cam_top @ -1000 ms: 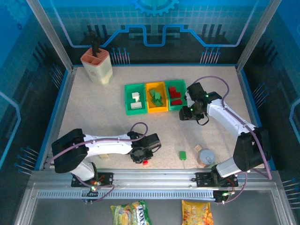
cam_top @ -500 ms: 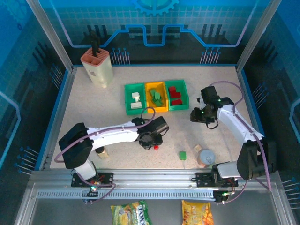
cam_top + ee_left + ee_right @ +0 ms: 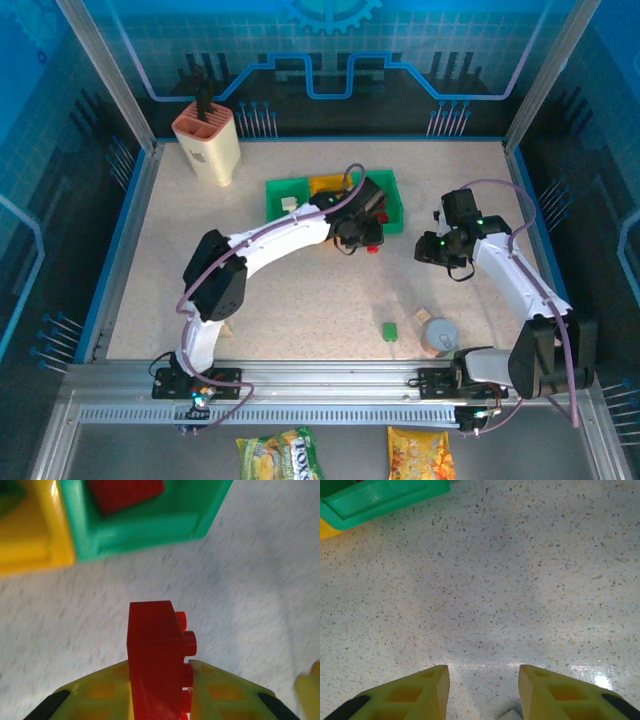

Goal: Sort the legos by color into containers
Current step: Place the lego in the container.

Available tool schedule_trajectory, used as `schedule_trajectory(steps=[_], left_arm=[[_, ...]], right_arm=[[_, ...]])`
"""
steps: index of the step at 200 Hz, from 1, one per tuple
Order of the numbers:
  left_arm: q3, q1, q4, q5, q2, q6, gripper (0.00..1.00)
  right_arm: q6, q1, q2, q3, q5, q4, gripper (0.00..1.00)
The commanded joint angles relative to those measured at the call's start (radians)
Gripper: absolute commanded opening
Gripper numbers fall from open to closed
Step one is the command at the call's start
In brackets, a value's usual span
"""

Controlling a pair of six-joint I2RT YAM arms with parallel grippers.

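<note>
One red lego pinched in left fingers, carried to green bin | right fingers parted, empty, withdrawn

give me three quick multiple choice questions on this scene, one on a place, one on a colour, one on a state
1. The loose green lego lies
A. on the table, left of the grey cup
B. on top of the cup
C. at the far table edge

2. The held lego in the left end effector is
A. white
B. red
C. green

3. The right end effector is
A. clamped on the green lego
B. open, with nothing in it
C. clamped on the grey cup

Answers:
1 A, the top view shows it on the surface beside the cup.
2 B, the left wrist view shows a red studded brick.
3 B, the right wrist view shows bare table in the gap.
</note>
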Motion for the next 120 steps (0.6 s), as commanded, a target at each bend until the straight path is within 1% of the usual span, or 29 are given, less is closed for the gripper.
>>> schedule_trajectory(steps=[1,34,62,95,120], left_arm=[[0.11,0.047,-0.004,0.068,0.086,0.117,0.25],[0.251,0.096,0.043,0.13,0.207,0.144,0.25],[0.33,0.122,0.091,0.162,0.29,0.152,0.25],[0.38,0.148,0.151,0.202,0.351,0.133,0.26],[0.384,0.162,0.201,0.243,0.375,0.111,0.28]], right_arm=[[0.005,-0.016,-0.018,0.016,0.008,-0.034,0.42],[0.001,-0.022,-0.048,0.021,0.028,-0.061,0.42],[0.009,-0.024,-0.061,0.016,0.022,-0.07,0.42],[0.007,-0.024,-0.061,0.019,0.02,-0.081,0.42],[0.001,-0.024,-0.063,0.029,0.019,-0.092,0.42]])
